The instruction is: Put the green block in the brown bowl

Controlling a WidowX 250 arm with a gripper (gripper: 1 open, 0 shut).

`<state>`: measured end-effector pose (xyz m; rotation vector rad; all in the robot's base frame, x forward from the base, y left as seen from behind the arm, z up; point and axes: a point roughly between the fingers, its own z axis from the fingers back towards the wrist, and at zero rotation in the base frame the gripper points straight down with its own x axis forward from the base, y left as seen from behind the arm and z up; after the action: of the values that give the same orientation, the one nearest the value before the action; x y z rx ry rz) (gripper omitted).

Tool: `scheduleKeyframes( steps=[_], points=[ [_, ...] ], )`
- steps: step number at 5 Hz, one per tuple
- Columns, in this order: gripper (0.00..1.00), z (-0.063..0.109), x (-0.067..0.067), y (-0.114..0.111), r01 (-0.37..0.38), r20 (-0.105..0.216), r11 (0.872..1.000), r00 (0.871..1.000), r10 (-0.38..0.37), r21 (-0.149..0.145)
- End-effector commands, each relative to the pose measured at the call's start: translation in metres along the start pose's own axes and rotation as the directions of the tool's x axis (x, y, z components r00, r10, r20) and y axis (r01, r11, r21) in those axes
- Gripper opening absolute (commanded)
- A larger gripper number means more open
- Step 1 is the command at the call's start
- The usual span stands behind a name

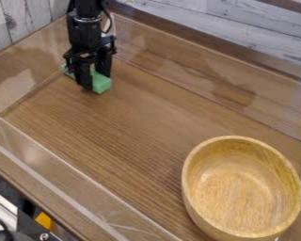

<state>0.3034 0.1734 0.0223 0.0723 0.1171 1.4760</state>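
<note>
A wood-grain tabletop (140,132) fills the view, fenced by clear plastic walls (65,179). The brown bowl (243,187) sits at its lower right corner. Well apart, at upper left, the black gripper (90,78) points straight down, its jaws closed on the green block (101,83), which rests low against the table surface.

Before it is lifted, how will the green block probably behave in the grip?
The green block looks solid and small, so probably stiff and light. Its flat faces suggest it will not roll. The gripper stands shut around it; the matte surface probably will not slip.
</note>
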Motion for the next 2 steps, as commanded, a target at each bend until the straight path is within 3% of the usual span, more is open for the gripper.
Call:
scheduleKeyframes(
  steps=[1,2],
  points=[
    [0.0,0.0157,0.0052,0.01,-0.054,0.033,0.998,0.998,0.056,-0.045],
    [0.0,0.0148,0.0009,0.0178,-0.108,0.022,0.993,0.994,0.109,-0.047]
  ],
)
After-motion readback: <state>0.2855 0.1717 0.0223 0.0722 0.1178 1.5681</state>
